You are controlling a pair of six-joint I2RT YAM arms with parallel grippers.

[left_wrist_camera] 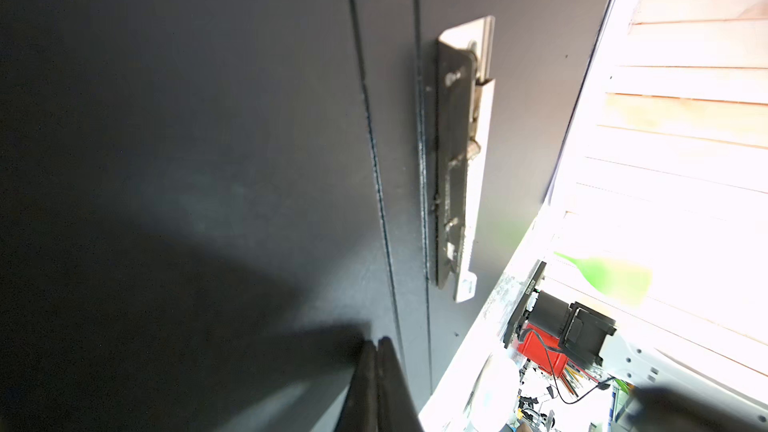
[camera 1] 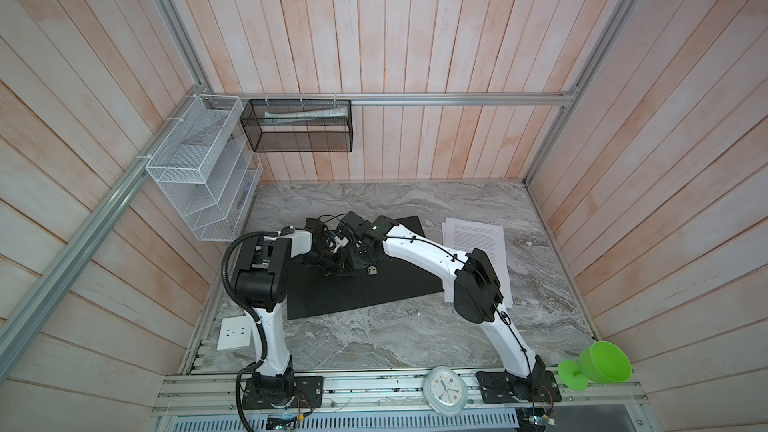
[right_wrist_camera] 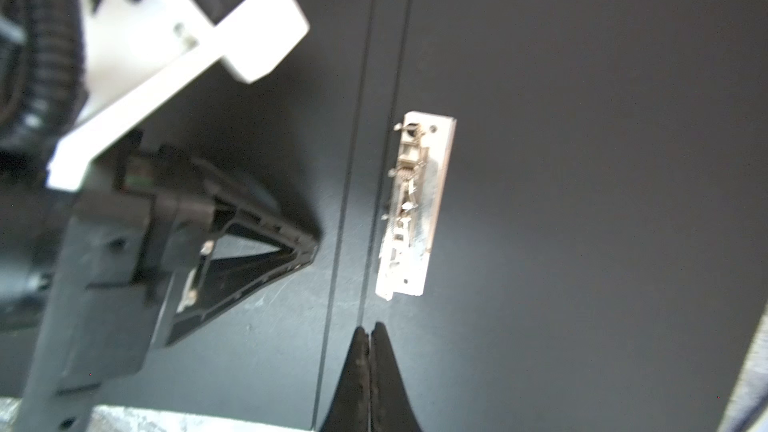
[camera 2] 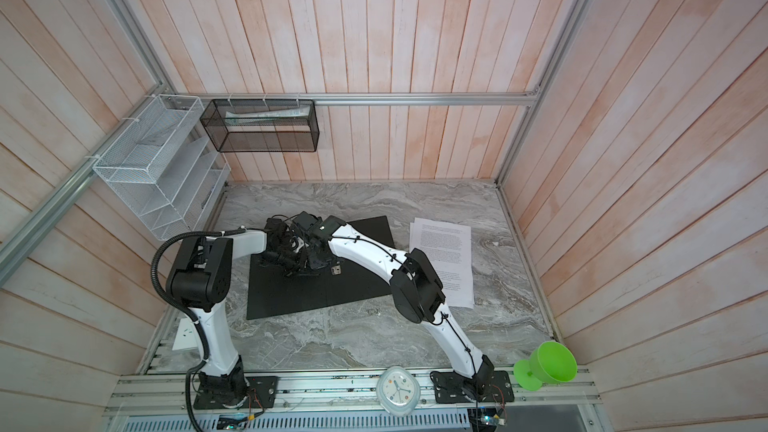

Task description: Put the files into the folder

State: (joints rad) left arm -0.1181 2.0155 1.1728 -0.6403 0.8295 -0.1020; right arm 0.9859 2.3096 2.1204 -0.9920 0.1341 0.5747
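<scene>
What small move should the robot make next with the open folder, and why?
Probably ease the shut right gripper forward to the metal clip to lift it. The folder lies open, black inside up, the files lie beside it on the table, and the gripper's tips sit just short of the clip.

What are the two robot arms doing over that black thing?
That black thing is the folder, lying open on the table. Both arms reach over its middle fold, near the metal clip. The left claw and right claw are shut and hold nothing. The files lie beside the folder, not yet inside.
</scene>
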